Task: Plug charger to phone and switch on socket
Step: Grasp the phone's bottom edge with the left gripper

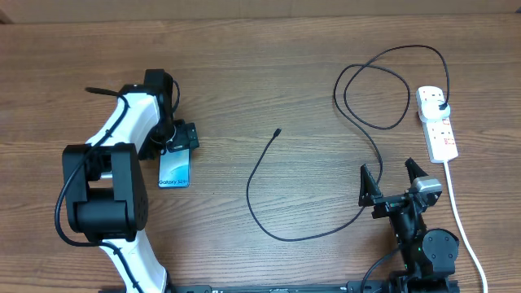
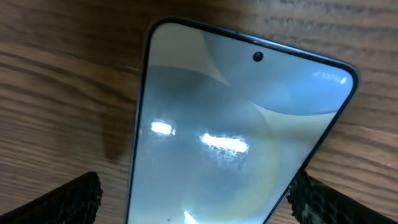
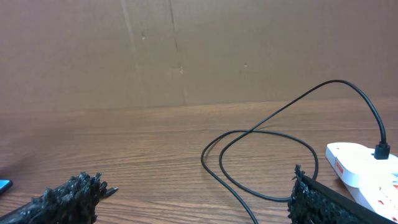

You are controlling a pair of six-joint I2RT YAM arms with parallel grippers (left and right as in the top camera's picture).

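The phone (image 1: 174, 172), light blue screen up with "Galaxy S24" text, lies flat on the table at the left. My left gripper (image 1: 181, 138) is open just above its far end. In the left wrist view the phone (image 2: 236, 124) fills the frame, and the fingers (image 2: 193, 208) straddle its width without closing on it. The charger (image 1: 370, 122) is a black cable looping across the table. Its plug (image 1: 440, 104) sits in the white socket (image 1: 437, 126), and its connector tip (image 1: 278, 131) lies loose mid-table. My right gripper (image 1: 393, 181) is open and empty near the front right.
The socket's thick white cord (image 1: 460, 220) runs down the right side past my right arm. In the right wrist view the cable loop (image 3: 267, 155), socket (image 3: 360, 165) and connector tip (image 3: 112, 190) lie ahead, with a brown wall behind the table.
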